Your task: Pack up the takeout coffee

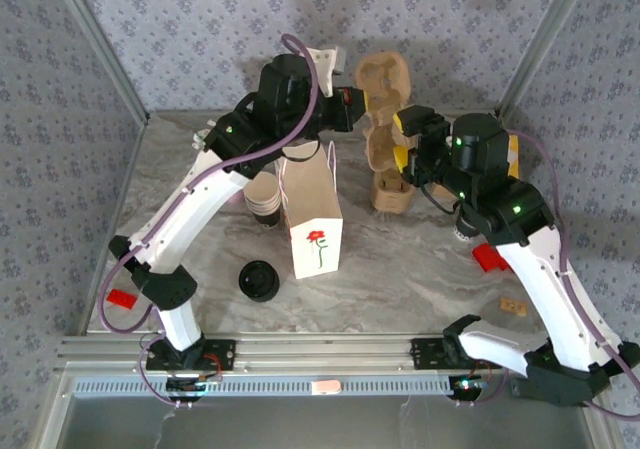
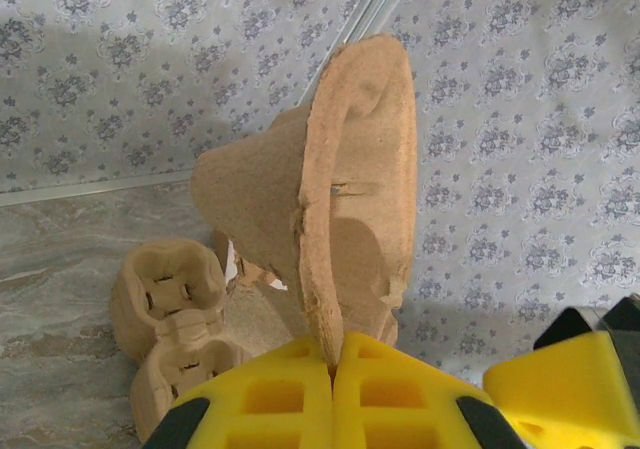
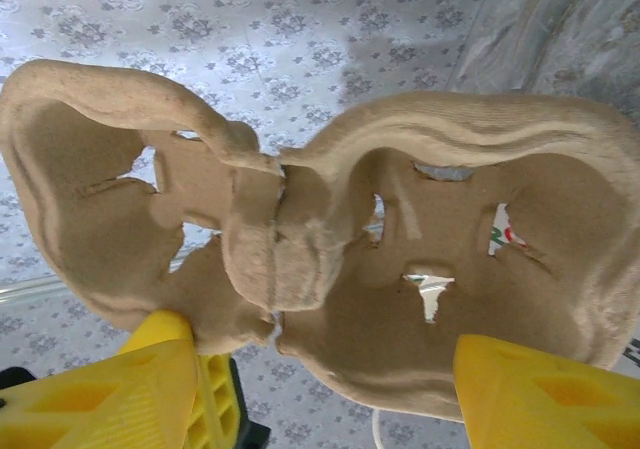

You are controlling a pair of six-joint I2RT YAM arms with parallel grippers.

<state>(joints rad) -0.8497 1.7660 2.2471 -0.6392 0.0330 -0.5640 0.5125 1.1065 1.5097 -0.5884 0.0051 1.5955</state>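
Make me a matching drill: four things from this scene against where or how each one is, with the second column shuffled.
1 paper bag
2 black lids
3 stack of cups
4 raised pulp carrier

A pinched by the left gripper
B beside the bag, under the left arm
C upright, red flower printed on it
D lying nearer the arm bases than the cups

Pairs: 1-C, 2-D, 3-B, 4-A

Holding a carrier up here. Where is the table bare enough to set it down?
Widest bare table is front centre, between the paper bag and the right arm. A smaller patch lies back-left, outside the left arm. Crowded: cup stack, black lids and carrier stack cluster around the bag.
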